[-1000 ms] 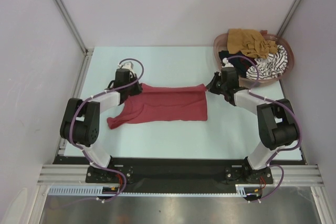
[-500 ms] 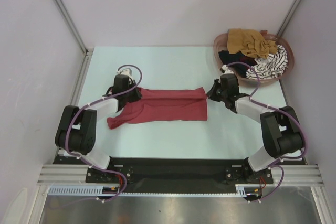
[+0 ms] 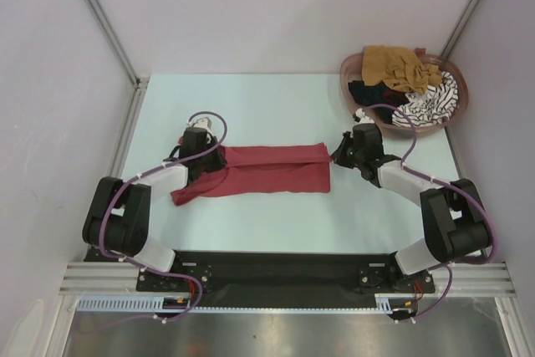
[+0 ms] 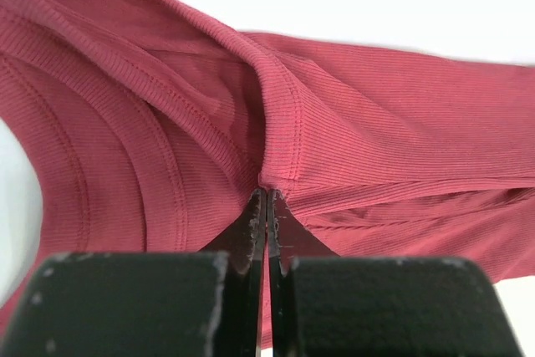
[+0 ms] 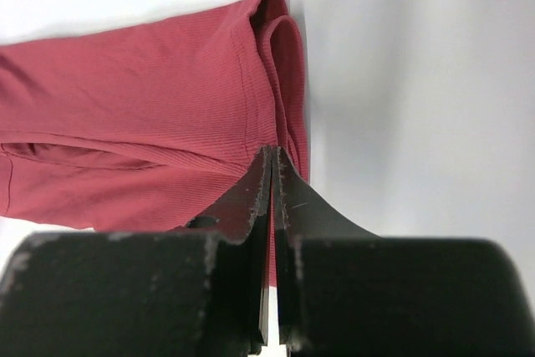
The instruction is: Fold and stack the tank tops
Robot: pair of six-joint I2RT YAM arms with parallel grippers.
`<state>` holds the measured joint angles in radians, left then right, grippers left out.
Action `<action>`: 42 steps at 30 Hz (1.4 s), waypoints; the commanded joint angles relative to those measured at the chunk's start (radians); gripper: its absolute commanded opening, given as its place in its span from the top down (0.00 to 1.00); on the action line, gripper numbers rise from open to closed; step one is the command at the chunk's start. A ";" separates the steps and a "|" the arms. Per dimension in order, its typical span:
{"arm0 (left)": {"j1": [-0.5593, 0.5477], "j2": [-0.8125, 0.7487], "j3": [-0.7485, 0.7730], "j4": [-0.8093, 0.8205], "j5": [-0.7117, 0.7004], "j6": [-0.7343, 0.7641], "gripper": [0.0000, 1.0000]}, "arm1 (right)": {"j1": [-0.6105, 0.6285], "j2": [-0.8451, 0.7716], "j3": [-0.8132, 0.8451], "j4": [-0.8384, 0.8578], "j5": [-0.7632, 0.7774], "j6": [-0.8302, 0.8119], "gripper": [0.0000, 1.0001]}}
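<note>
A dark red tank top lies spread across the middle of the table, its straps trailing to the near left. My left gripper is shut on its far left edge, where the ribbed cloth puckers into the left gripper. The right gripper is shut on the far right corner; in its wrist view the doubled hem runs into the right gripper. A mustard-brown tank top, a black one and a striped one lie heaped in the basket.
The pinkish-brown oval basket stands at the far right corner, just behind the right arm. Grey walls close off the back and sides, with metal rails along the left edge.
Both grippers have drawn toward the near edge, dragging the red top's far edge with them, so the garment now looks shallower from back to front.
</note>
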<state>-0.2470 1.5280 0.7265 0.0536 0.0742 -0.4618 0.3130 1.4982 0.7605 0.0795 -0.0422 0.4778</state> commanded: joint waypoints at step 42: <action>-0.018 -0.055 -0.105 0.034 -0.050 -0.067 0.88 | 0.021 0.039 0.071 -0.007 -0.050 -0.008 0.48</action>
<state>-0.2596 1.5055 0.6331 0.0662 0.0334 -0.5236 0.3264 1.5131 0.7410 0.0563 -0.0437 0.4843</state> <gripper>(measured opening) 0.110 0.508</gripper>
